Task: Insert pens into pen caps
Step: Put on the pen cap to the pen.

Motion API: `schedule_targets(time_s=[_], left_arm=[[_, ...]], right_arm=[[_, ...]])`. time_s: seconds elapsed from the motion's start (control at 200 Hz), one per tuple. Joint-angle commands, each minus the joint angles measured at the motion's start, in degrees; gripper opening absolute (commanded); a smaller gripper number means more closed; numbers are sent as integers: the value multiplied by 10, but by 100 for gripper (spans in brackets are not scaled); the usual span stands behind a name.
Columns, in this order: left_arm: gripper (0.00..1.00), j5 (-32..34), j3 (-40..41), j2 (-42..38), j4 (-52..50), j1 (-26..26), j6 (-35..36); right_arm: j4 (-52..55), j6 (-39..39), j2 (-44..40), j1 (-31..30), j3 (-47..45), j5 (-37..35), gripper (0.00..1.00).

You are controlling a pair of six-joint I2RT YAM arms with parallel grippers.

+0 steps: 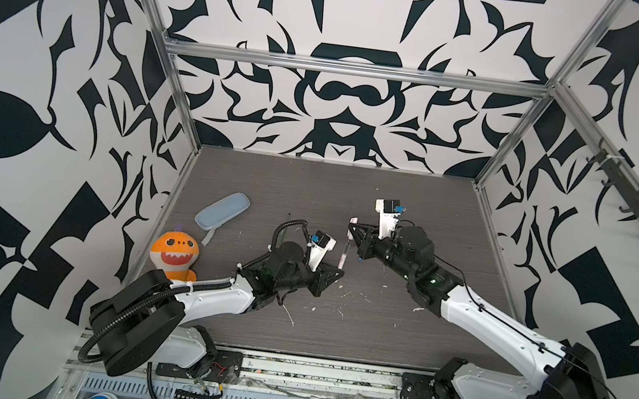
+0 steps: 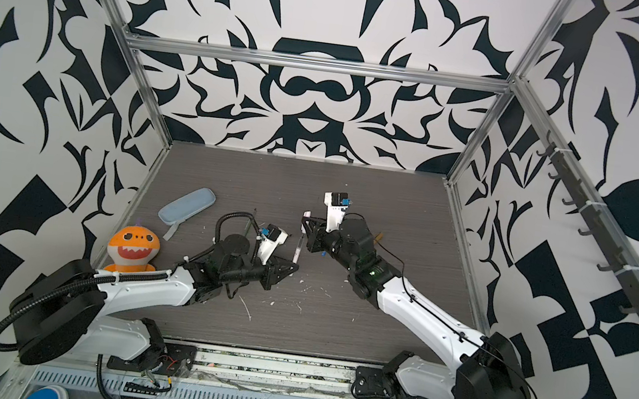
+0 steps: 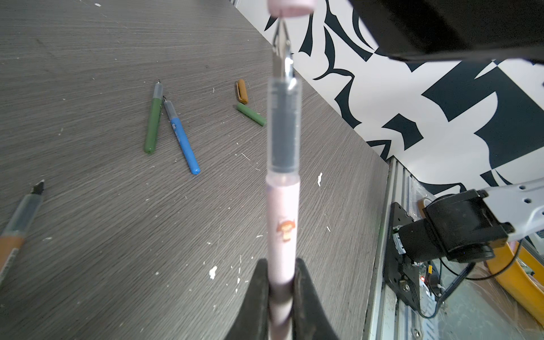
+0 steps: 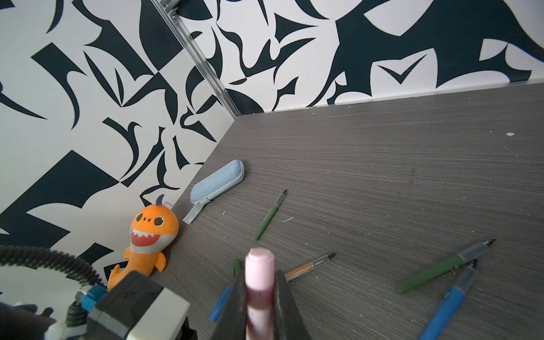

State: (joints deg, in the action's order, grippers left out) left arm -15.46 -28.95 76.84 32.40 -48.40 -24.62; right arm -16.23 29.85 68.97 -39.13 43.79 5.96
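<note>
Both arms reach toward the middle above the table (image 1: 310, 191). The left gripper (image 3: 281, 282) clamps the pink pen (image 3: 283, 212), tip pointing at the pink cap (image 4: 260, 266) pinched by the right gripper (image 4: 260, 297)

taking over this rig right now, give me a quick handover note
Left claw: shut on the pink pen, held off the table.
Right claw: shut on the pink cap, also in the air.
On the table, all uncapped: lone green pen, second green pen beside the blue pen, orange-brown pen.
Loose caps: orange-brown cap next to a green cap; blue cap partly hidden by the right claw.
Done: no pen capped yet; the pink pen's tip is at the pink cap's mouth, not seated.
Left: push the pink pair together, then cap the other four.
</note>
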Motion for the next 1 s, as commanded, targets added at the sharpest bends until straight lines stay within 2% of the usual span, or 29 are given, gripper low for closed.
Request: schedule_targets(time_s=[0.0,0.475,0.995], left_arm=[[2,0,-11,-13,18,-1,-4],[2,8,-12,0,28,-1,-15],[2,8,-20,21,108,-1,-59]], right_arm=[[-28,8,0,-2,0,1,12],[-33,26,1,-2,-13,23,10],[-55,38,-1,-2,-41,34,14]])
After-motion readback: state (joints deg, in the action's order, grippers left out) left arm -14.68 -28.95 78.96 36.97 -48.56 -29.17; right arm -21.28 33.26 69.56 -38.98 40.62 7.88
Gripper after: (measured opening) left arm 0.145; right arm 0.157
